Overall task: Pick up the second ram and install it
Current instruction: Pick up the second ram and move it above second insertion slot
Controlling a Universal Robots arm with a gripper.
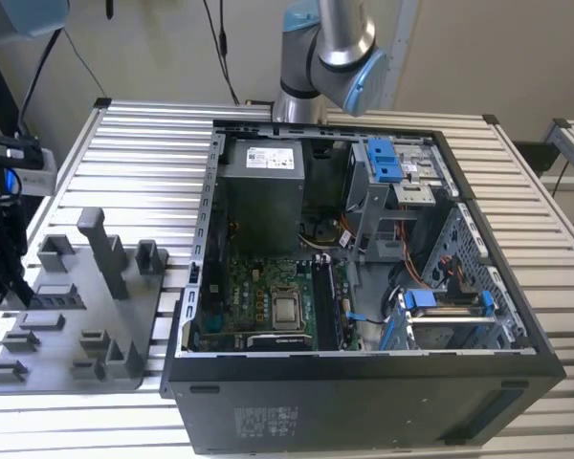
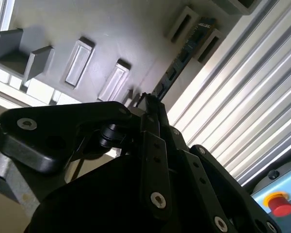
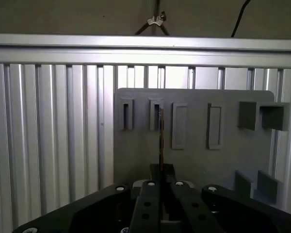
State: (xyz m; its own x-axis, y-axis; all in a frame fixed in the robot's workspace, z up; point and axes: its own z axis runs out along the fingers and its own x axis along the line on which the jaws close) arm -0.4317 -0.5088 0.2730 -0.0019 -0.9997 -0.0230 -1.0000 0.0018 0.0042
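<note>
Gripper [image 3: 160,169] clamped nearly shut on the second ram [image 3: 160,138], thin board pinched between both fingers [image 3: 148,201]. Ram runs edge-on from fingertips to a slot in the grey tray [image 3: 136,155]; seated or lifted, can't tell. Tray sits at exterior view's left of open PC case [image 1: 364,406].

The table [image 1: 545,239] is pale silver with a ribbed pattern of parallel slats, the tray [image 1: 77,378] is matt grey, and the case [image 1: 364,411] is black around a green motherboard [image 1: 253,296], a grey power supply [image 1: 260,191] and bright blue brackets [image 1: 383,158]. The arm [image 1: 330,38] is silver-grey with light blue joint caps, and the gripper [image 3: 161,167] is black with silver screw heads. The ram [image 2: 184,53] is dark with black chips, and the button [image 2: 282,204] is red on a yellow base.
</note>
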